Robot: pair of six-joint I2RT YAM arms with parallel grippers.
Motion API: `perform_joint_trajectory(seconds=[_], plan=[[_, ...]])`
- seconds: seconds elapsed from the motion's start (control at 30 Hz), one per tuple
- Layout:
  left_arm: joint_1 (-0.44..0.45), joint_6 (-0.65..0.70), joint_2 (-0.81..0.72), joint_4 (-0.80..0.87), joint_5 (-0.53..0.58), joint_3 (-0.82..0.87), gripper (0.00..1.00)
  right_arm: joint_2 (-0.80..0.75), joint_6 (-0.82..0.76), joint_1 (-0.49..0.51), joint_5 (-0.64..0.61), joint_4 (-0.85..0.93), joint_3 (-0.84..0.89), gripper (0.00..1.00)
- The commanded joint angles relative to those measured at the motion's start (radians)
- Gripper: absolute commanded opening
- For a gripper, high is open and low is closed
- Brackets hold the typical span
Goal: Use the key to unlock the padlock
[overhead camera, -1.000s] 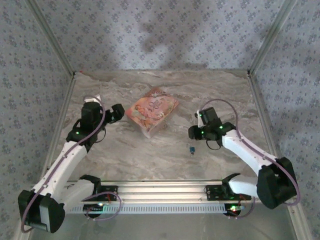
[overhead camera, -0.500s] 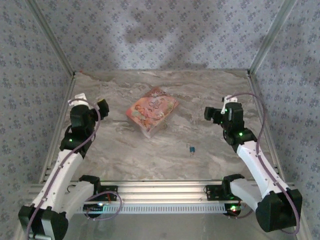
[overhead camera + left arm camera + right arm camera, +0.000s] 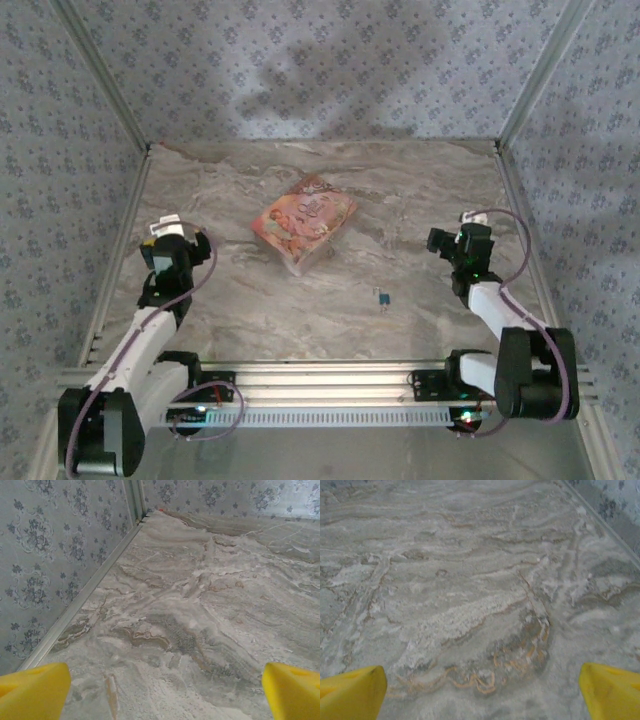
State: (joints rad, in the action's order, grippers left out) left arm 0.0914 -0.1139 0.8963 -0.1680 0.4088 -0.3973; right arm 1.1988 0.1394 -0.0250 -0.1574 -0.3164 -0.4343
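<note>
On the marbled table point(image 3: 420, 180), close to the front rail point(image 3: 330, 375) and slightly right of centre: one padlock point(image 3: 382, 298), a blue speck with a glint of metal. It is too small to tell how its shackle stands or whether anything sits in it. It lies alone, touching nothing.

One pink-orange printed box point(image 3: 303, 222), flat, farther back and to the left, well apart from the padlock.

Two arms, one at each side, both well away from the padlock.

Left gripper point(image 3: 165, 692): two yellow fingertips point(image 3: 32, 687), cut off at the picture's bottom corners, spread wide over bare marble, nothing between them.

Right gripper point(image 3: 480, 692): likewise two yellow tips point(image 3: 350, 690), cropped the same way, parted wide and empty.
</note>
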Motion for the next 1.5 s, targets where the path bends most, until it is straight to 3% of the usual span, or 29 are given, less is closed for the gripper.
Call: perform_joint_trajectory(seconds=[0.0, 0.27, 0.43, 0.5, 0.8, 1.0, 1.03, 1.1, 1.47], plan=[[-0.021, 0.020, 0.036, -0.094, -0.040, 0.028, 0.98, 0.065, -0.041, -0.005, 0.018, -0.205, 0.025, 1.00], [-0.051, 0.051, 0.163, -0.248, -0.159, 0.064, 0.98, 0.191, -0.136, -0.004, 0.055, -0.401, 0.050, 1.00], [-0.051, 0.089, 0.235, -0.337, -0.215, 0.072, 0.98, 0.339, -0.153, -0.005, 0.100, -0.628, 0.098, 1.00], [-0.051, 0.099, 0.266, -0.375, -0.240, 0.074, 0.98, 0.318, -0.151, -0.007, 0.102, -0.518, 0.058, 1.00], [-0.075, 0.123, 0.425, -0.619, -0.366, 0.076, 0.98, 0.326, -0.152, -0.006, 0.102, -0.513, 0.050, 1.00], [-0.113, 0.108, 0.626, -0.839, -0.426, 0.088, 0.98, 0.326, -0.153, -0.005, 0.101, -0.515, 0.051, 1.00], [-0.117, 0.108, 0.647, -0.842, -0.437, 0.073, 0.98, 0.326, -0.153, -0.005, 0.101, -0.515, 0.052, 1.00], [-0.125, 0.090, 0.625, -0.649, -0.417, -0.007, 0.98, 0.326, -0.155, -0.003, 0.099, -0.516, 0.051, 1.00], [-0.123, 0.085, 0.636, -0.645, -0.392, -0.015, 0.98, 0.326, -0.159, 0.002, 0.093, -0.515, 0.050, 1.00]])
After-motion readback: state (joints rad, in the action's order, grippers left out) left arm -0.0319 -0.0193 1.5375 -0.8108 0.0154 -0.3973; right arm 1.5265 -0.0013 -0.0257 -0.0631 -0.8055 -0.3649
